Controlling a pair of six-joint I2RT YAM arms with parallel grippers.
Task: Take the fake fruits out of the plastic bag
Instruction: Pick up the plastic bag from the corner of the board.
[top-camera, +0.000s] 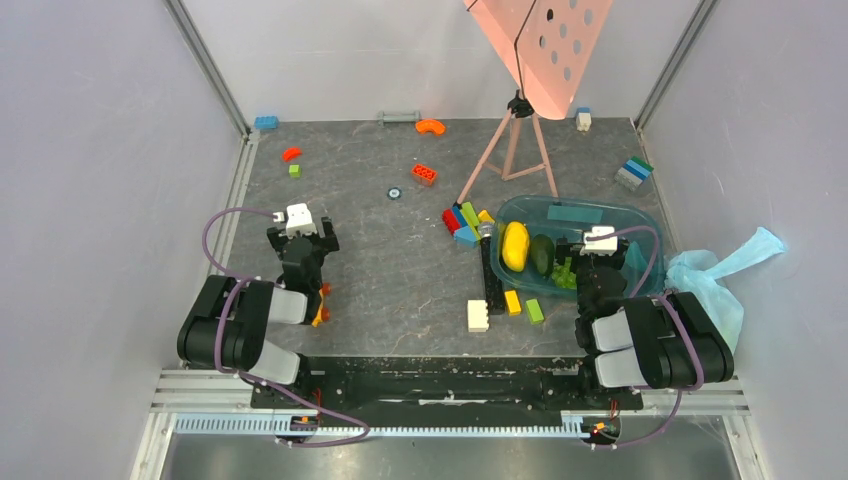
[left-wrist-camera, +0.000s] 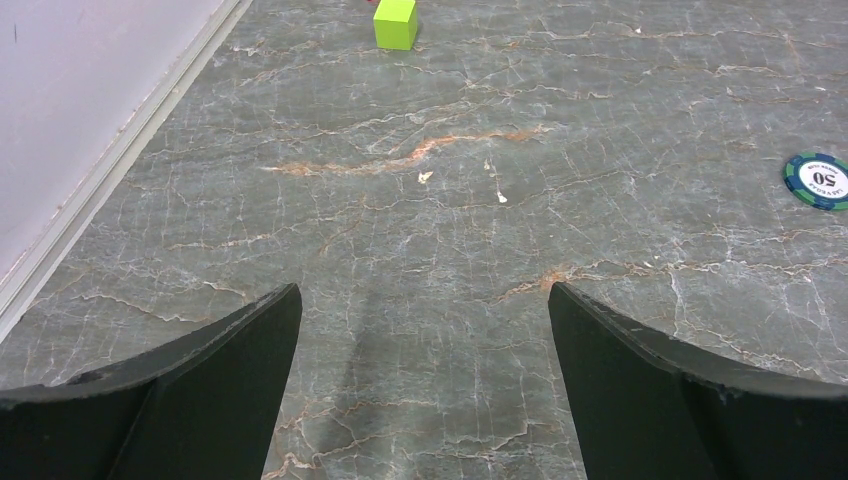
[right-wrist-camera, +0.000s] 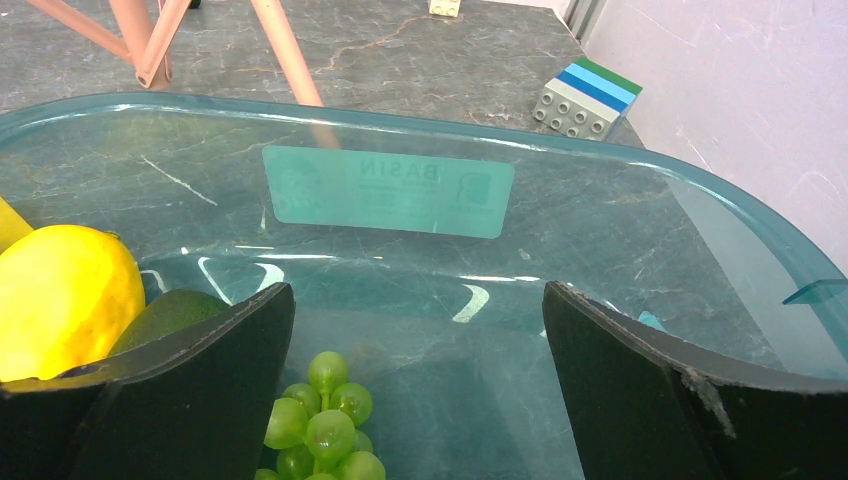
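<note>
The light blue plastic bag (top-camera: 712, 277) lies crumpled at the table's right edge, and I cannot see inside it. A yellow lemon (top-camera: 515, 245), a dark green fruit (top-camera: 542, 255) and a bunch of green grapes (top-camera: 565, 273) lie in the teal see-through tub (top-camera: 600, 213). My right gripper (top-camera: 598, 256) hangs open and empty inside the tub, left of the bag. In the right wrist view the gripper (right-wrist-camera: 418, 300) has the grapes (right-wrist-camera: 320, 420) by its left finger, with the lemon (right-wrist-camera: 60, 300) and dark green fruit (right-wrist-camera: 165, 315) further left. My left gripper (top-camera: 300, 232) is open and empty over bare table (left-wrist-camera: 425, 295).
Toy bricks lie around the tub's left and front (top-camera: 478, 315), with more scattered at the back (top-camera: 424, 174). A pink tripod (top-camera: 515, 150) stands behind the tub. A poker chip (left-wrist-camera: 818, 180) and a green cube (left-wrist-camera: 396, 24) lie ahead of the left gripper. A stacked brick (right-wrist-camera: 586, 95) sits beyond the tub.
</note>
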